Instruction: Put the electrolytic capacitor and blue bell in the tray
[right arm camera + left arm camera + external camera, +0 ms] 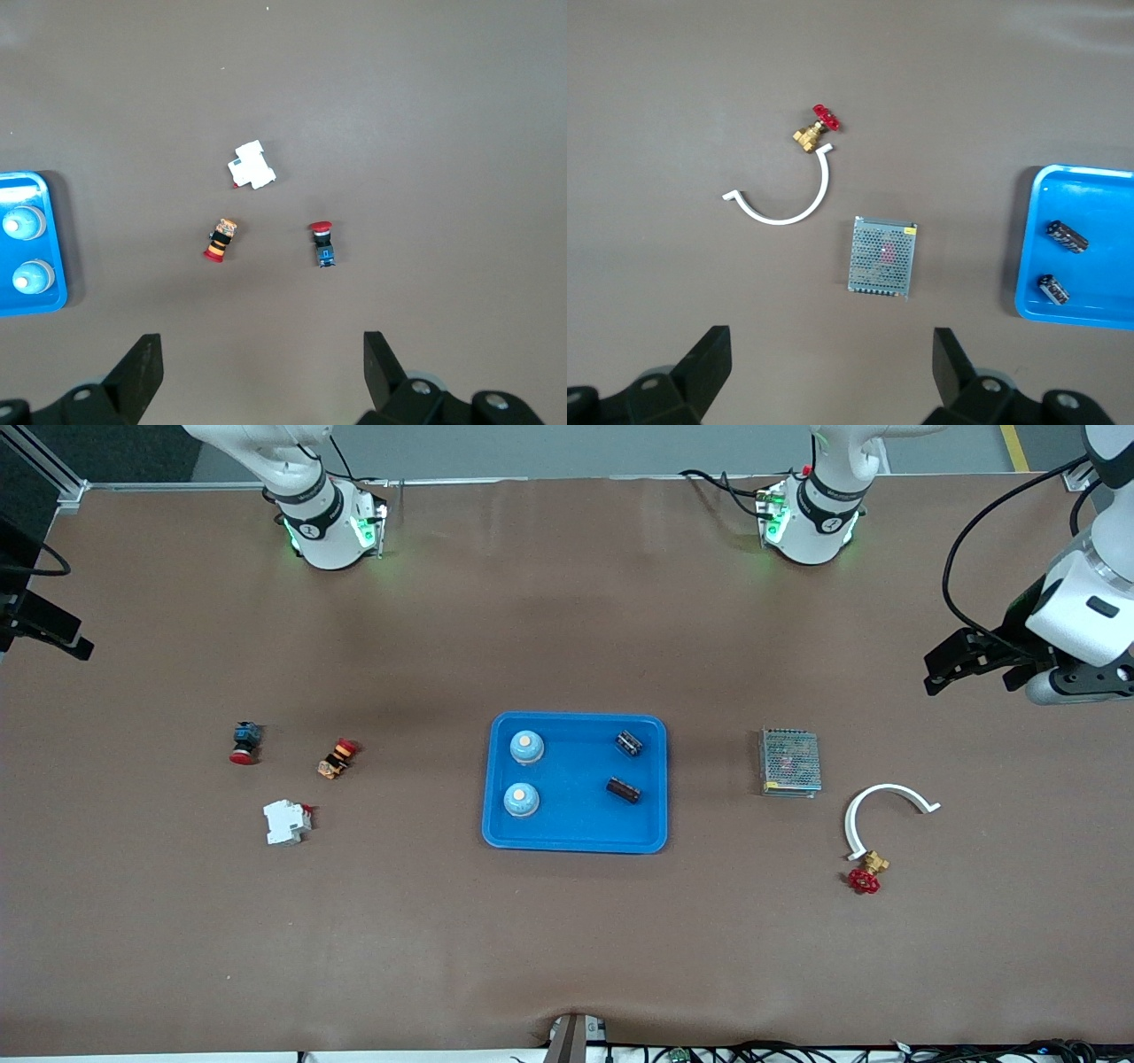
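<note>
Right gripper (257, 367) shows at the far left edge of the front view, and only its fingertips poke into its own wrist view. The tray (1028, 257) is cut off at the edge there. Capacitor (629, 743) markings are probably unreadable, too tiny.

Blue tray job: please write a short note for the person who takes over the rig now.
Left gripper: open, empty, up over the left arm's end of the table, still moving.
Right gripper: open, empty, over the table near the push buttons at the right arm's end.
Shallow bright blue plastic tray: mid-table. It holds two light blue dome bells and two dark cylindrical electrolytic capacitors.
Done: bells and capacitors are in the tray.
Left: nothing seems to remain; no other bell or capacitor shows outside.
</note>
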{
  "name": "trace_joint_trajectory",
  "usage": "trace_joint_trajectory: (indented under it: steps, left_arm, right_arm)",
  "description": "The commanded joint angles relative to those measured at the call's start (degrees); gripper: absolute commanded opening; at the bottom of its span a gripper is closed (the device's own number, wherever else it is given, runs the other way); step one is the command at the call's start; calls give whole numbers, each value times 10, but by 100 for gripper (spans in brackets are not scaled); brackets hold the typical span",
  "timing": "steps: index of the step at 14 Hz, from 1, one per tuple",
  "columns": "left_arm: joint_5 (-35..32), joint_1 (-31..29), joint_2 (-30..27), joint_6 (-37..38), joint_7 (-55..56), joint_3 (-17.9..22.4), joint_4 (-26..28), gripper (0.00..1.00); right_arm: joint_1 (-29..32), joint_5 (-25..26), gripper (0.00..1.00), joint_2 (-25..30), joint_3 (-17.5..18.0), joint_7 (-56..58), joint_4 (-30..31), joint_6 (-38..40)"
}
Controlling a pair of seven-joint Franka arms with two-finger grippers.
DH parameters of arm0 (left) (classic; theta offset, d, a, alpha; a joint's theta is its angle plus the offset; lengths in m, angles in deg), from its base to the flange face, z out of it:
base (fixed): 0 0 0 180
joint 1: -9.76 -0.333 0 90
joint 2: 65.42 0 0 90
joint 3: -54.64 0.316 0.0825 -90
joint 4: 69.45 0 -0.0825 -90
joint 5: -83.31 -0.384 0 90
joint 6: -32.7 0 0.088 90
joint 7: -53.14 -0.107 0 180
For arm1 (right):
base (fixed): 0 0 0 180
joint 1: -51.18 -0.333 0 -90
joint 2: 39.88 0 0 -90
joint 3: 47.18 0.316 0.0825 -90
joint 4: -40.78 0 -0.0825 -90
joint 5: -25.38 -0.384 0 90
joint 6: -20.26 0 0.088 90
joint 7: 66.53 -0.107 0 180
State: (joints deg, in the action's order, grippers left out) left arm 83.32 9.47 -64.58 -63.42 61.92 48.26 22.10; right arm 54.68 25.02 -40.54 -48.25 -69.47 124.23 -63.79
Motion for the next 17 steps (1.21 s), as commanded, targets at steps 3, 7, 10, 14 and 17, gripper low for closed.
trace_joint_trajectory:
  steps: [3,7,10,14,17]
  left_arm:
    - [13,1,-13,18,-53,34,-18,100]
    - [13,-8,-14,16,-49,31,-21,100]
    - [10,-5,-15,19,-41,25,-22,100]
    - [3,-1,40,112,-50,27,-109,100]
    - [3,-8,43,114,-50,25,-118,100]
  right_arm:
    - [0,0,100,-4,5,-2,-8,3]
    - [-3,-1,100,-7,5,-2,-7,6]
    - [-4,-1,100,-7,5,0,-4,6]
    - [-4,-1,100,-10,5,2,-3,6]
    - [-4,-1,100,-11,5,2,-2,5]
